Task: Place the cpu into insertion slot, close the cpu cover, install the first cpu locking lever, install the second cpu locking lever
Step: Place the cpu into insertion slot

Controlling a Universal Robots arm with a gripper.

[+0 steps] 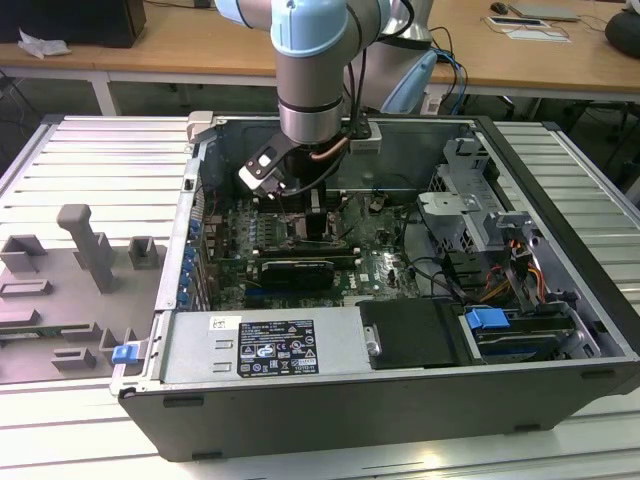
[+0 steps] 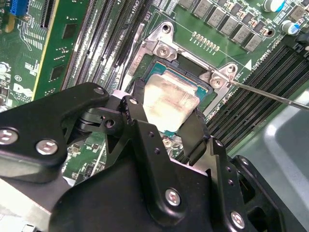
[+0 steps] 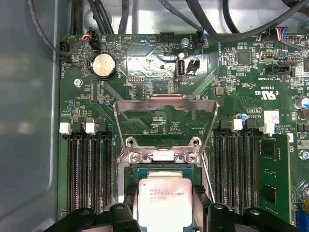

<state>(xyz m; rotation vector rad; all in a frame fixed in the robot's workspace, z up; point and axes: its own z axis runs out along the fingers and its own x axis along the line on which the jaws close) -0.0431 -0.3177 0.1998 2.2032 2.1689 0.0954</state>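
Observation:
The cpu (image 2: 170,102) is a small square chip with a beige metal top, lying level in or just above the insertion slot (image 2: 161,47). My gripper (image 2: 166,112) is shut on the cpu, one black finger (image 2: 137,94) on each of two opposite edges. In the first wrist view the cpu (image 3: 163,202) sits between the fingers (image 3: 129,195) over the insertion slot (image 3: 164,156). The cpu cover (image 3: 166,100) stands swung open behind the slot. A thin wire locking lever (image 2: 270,94) sticks out beside the socket. In the exterior view my gripper (image 1: 316,214) is low inside the open computer case (image 1: 330,410).
Long black memory slots (image 3: 89,179) run along both sides of the socket. A green card (image 2: 60,53) stands nearby. The power supply (image 1: 260,345), a drive cage (image 1: 470,200) and cables (image 1: 440,270) crowd the case. A grey fixture tray (image 1: 80,270) lies at the exterior view's left.

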